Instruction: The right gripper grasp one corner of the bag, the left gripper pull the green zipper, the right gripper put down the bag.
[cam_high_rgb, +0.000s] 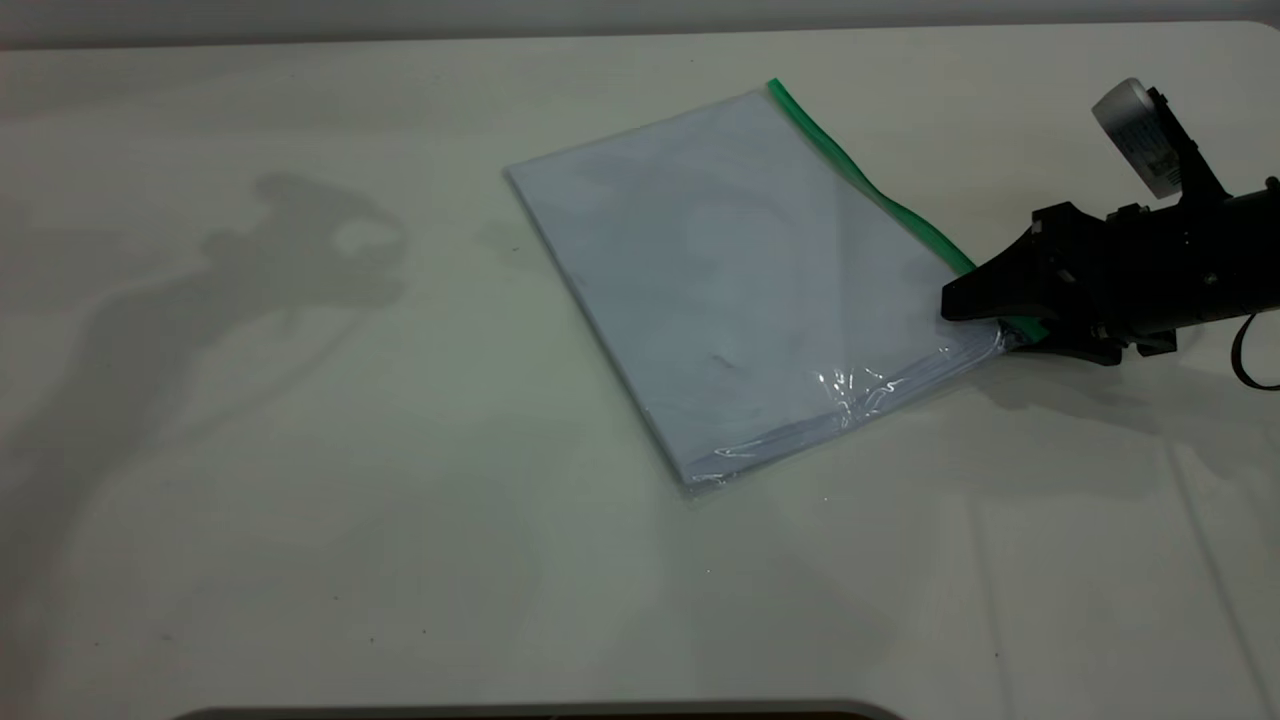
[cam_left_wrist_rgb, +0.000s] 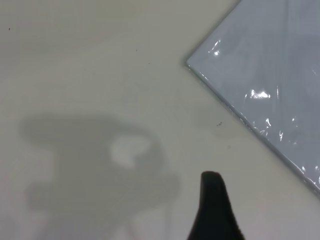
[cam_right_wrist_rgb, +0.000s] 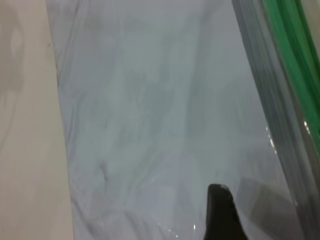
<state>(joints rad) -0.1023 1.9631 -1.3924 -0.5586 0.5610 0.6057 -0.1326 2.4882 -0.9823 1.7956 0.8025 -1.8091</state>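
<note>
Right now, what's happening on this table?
A clear bag lies flat on the white table. The right tool has reached in from the side and sits at the bag's corner where the green zipper ends, one jaw above the plastic and one below. The left tool hovers over bare table near the bag's opposite corner, not touching the bag.

A pale table carries the bag lying flat.
</note>
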